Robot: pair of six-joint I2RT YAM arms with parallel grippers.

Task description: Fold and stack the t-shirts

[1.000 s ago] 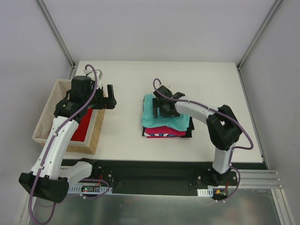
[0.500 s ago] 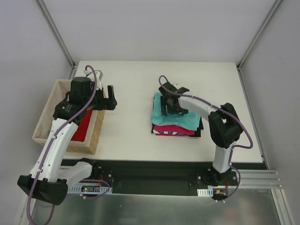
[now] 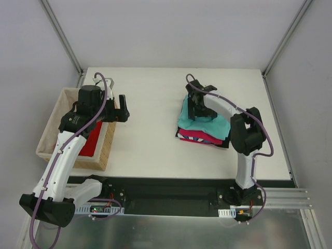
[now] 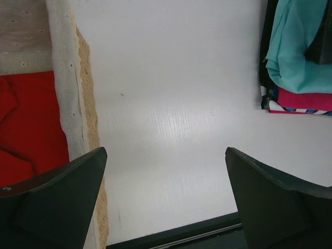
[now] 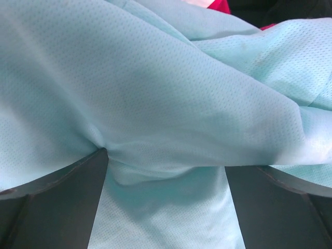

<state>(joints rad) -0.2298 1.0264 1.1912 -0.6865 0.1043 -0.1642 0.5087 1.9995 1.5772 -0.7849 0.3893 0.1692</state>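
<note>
A folded stack of t-shirts lies right of the table's middle: teal (image 3: 217,124) on top, magenta-pink (image 3: 199,137) under it, black (image 3: 224,143) at the bottom. My right gripper (image 3: 199,108) stands open, pressed down onto the teal shirt (image 5: 155,78); the cloth bulges between its spread fingers (image 5: 57,192), right gripper (image 5: 166,161). The bright red t-shirt (image 3: 91,139) lies loose in the wicker basket (image 3: 51,129). My left gripper (image 3: 122,108) hangs open over bare table just right of the basket, nothing between its fingers. In the left wrist view the left gripper (image 4: 166,155) shows the red shirt (image 4: 28,119) at left and the stack (image 4: 295,49) at far right.
The basket's beige-lined wall (image 4: 65,93) runs close beside my left finger. Grey walls and metal frame posts (image 3: 62,36) enclose the white table (image 3: 150,135). The black base rail runs along the near edge (image 3: 166,189).
The right gripper has slid to the right across the table, pressed on the teal shirt, and the whole stack has moved right with it and turned slightly. The left arm has stayed put.
</note>
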